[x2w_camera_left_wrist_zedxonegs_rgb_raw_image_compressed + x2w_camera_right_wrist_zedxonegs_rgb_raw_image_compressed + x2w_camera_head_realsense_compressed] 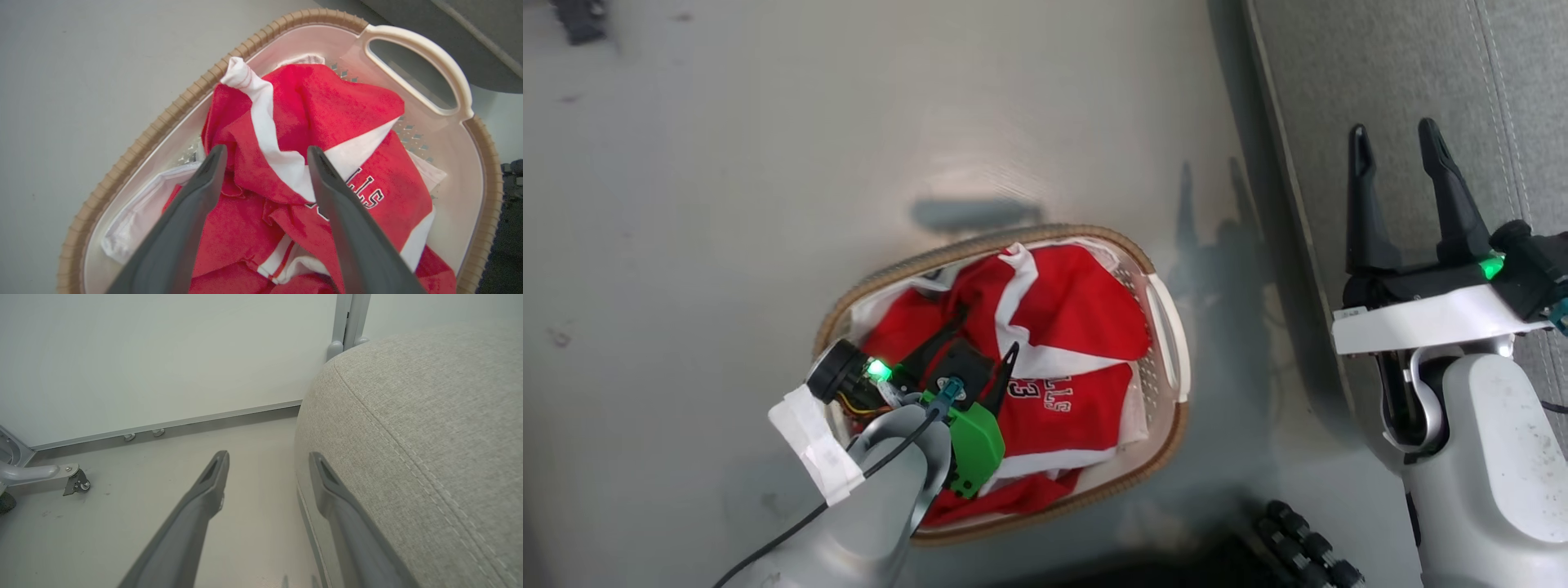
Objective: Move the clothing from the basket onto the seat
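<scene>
While left gripper (pixel 265 150) hangs wide open over clothing (pixel 335 106) in basket (pixel 163 122), right gripper (pixel 1392 128) is wide, empty, at seat (pixel 1405 73) edge, frame right.

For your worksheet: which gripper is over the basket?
The left gripper, open above the clothing in the basket; the right gripper hangs open by the seat.

I saw the red clothing (pixel 1062 318), white-panelled and lettered, heaped crumpled inside the oval white basket (pixel 1013 237) with its brown rim; it stood just beside the grey, stitched seat (pixel 1388 90).
</scene>
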